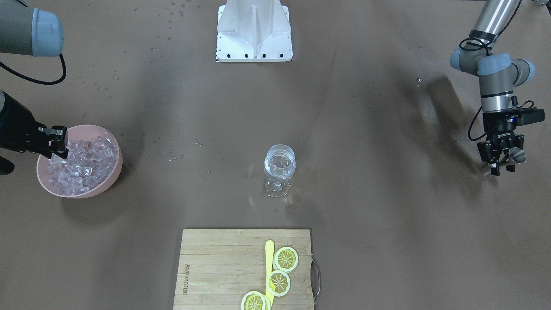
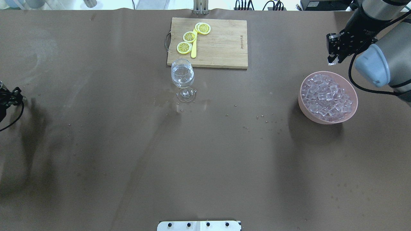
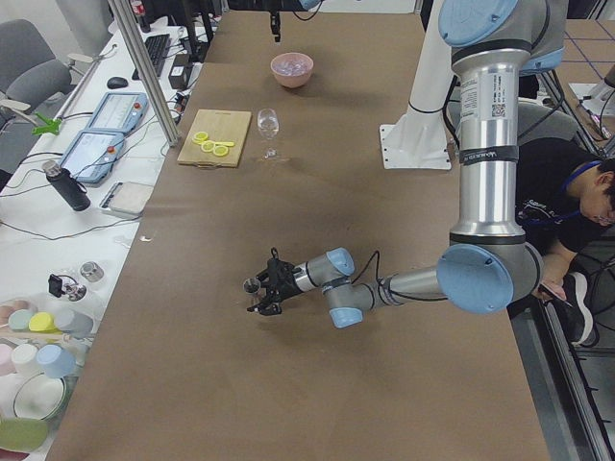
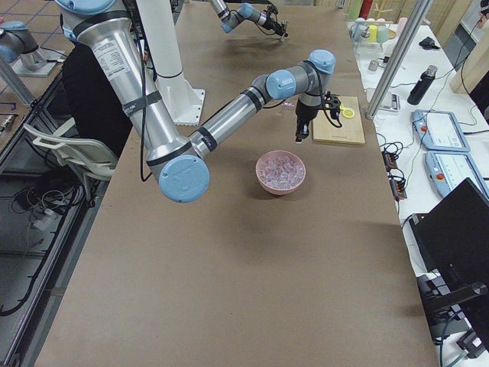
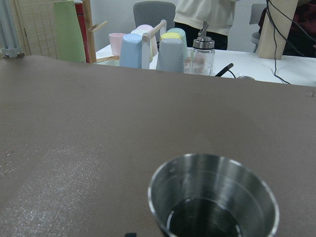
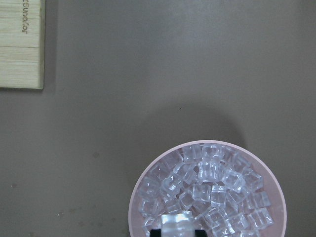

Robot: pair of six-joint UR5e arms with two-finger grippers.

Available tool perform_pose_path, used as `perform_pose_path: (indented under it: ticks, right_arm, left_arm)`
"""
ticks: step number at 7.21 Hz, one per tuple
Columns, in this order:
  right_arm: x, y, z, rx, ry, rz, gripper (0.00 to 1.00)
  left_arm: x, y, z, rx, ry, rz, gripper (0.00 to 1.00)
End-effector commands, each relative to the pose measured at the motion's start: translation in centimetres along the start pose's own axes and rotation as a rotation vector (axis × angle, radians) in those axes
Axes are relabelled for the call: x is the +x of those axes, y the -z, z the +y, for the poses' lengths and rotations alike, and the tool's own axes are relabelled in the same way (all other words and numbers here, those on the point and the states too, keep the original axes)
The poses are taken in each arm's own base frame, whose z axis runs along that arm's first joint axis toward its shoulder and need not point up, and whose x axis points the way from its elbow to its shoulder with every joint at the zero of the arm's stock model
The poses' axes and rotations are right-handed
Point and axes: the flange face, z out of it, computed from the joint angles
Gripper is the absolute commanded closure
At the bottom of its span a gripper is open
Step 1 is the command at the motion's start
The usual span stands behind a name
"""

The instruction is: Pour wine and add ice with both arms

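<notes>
Ice cube [image 6: 177, 221] pinched in the right gripper [image 2: 332, 59].
Pink bowl [image 2: 321, 121] of ice [image 2: 327, 94] lies just beneath it; left gripper [image 1: 503, 165] closes on a steel cup [image 1: 516, 156].

The glass [image 2: 182, 77] stands near the middle of the tabletop [image 2: 128, 144], just on the robot's side of the board [image 2: 224, 41], which lies at the far edge. Three slices [image 2: 184, 47] and a stick [image 2: 193, 48] lie on the board's left part. The bowl [image 2: 324, 121] sits well to the right of the glass, with ice [image 2: 326, 94] in it. The right claw [image 2: 331, 60] hangs above the bowl, a cube [image 6: 176, 220] between its fingers. The left claw [image 1: 501, 161] closes on a cup [image 1: 515, 156] at the tabletop's left end, well apart from the glass.
</notes>
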Motion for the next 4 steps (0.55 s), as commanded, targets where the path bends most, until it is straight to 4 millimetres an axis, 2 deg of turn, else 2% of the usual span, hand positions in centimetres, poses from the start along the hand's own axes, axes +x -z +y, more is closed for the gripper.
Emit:
perform_pose_path:
  ticks: [1,3,4]
  right_arm:
    - [0.01,0.02,-0.01,0.000,0.000,0.000,1.00]
    - [0.20,0.21,-0.09,0.004,-0.002,0.000,1.00]
    - [0.18,0.22,-0.15,0.004,0.003,0.001,1.00]
  left_arm:
    - [0.15,0.14,-0.26,0.016,0.005,0.004,0.68]
    - [0.48,0.21,-0.55,0.032,0.012,0.007,0.85]
    - [0.76,0.13,-0.68,0.042,0.013,0.008,0.89]
